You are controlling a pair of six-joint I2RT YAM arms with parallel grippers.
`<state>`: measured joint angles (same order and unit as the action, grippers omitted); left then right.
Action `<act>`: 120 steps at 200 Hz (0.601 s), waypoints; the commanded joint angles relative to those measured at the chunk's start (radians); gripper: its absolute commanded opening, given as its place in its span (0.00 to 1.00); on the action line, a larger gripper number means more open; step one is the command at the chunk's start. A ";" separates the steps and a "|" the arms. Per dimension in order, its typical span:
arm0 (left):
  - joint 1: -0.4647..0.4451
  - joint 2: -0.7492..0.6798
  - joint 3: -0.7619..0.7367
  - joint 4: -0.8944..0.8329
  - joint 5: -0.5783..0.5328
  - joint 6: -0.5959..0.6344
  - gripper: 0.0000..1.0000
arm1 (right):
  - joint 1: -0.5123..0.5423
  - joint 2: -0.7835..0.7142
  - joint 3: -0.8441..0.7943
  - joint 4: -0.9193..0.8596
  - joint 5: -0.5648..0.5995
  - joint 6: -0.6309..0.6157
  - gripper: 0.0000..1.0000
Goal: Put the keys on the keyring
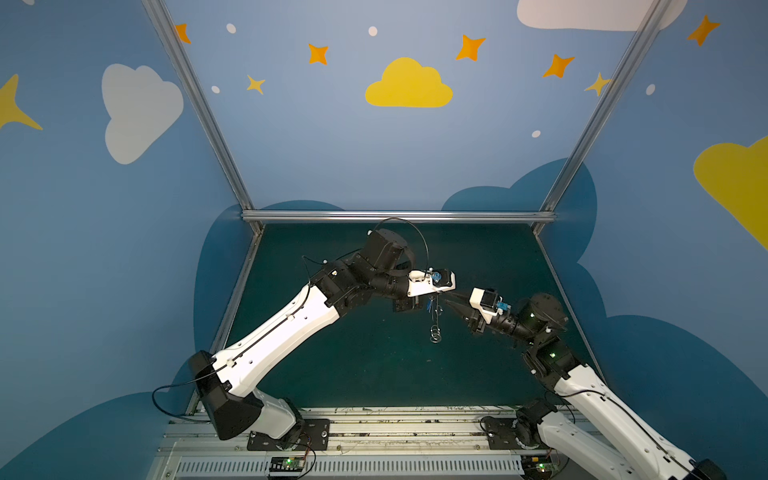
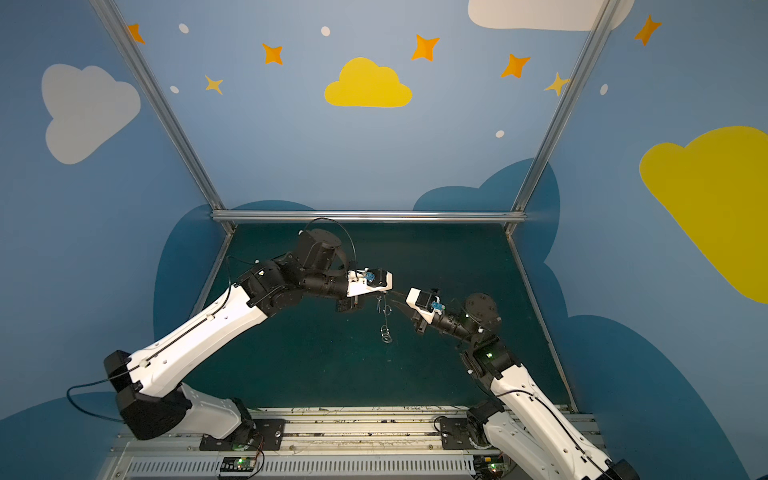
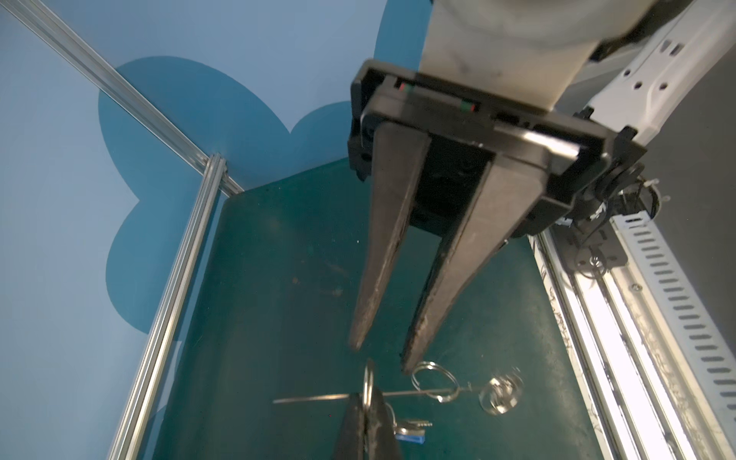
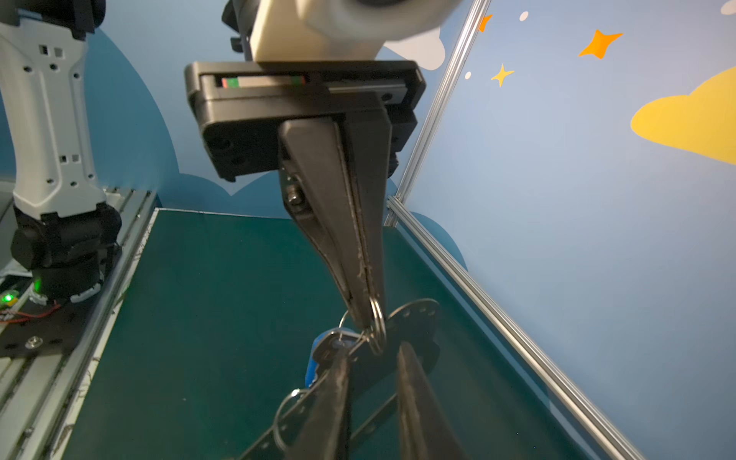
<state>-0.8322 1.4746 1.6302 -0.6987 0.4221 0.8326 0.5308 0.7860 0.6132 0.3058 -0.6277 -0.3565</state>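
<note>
The keyring hangs in mid-air over the green mat. It is a flat grey plate (image 4: 414, 316) with edge holes, seen edge-on in the left wrist view (image 3: 318, 398). My left gripper (image 3: 365, 398) is shut on a large silver split ring (image 3: 368, 378) at the plate's top, as the right wrist view confirms (image 4: 364, 322). The blue-headed key (image 3: 410, 438) (image 4: 314, 360) dangles on a small ring beside those fingers. My right gripper (image 4: 372, 346) (image 3: 381, 356) stands open right at the plate, with nothing clamped. In both top views the keyring (image 1: 434, 320) (image 2: 385, 320) hangs between the grippers.
More loose split rings (image 3: 434, 380) dangle from the plate, with a bunch at its low end (image 1: 434, 334). The green mat (image 1: 374, 365) is bounded by aluminium rails at the back (image 1: 395, 216) and a slotted cable duct at the front (image 1: 353, 465).
</note>
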 commanded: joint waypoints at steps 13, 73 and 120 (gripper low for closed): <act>-0.031 0.032 0.079 -0.134 -0.114 0.060 0.03 | 0.004 -0.009 0.030 -0.044 -0.023 -0.068 0.20; -0.056 0.043 0.105 -0.143 -0.132 0.068 0.03 | 0.018 0.025 0.033 -0.015 -0.026 -0.050 0.17; -0.063 0.043 0.102 -0.136 -0.131 0.068 0.04 | 0.024 0.036 0.023 0.028 -0.017 -0.021 0.20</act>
<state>-0.8898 1.5120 1.7107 -0.8284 0.2966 0.8871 0.5491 0.8204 0.6170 0.2871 -0.6403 -0.3996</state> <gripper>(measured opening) 0.047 0.196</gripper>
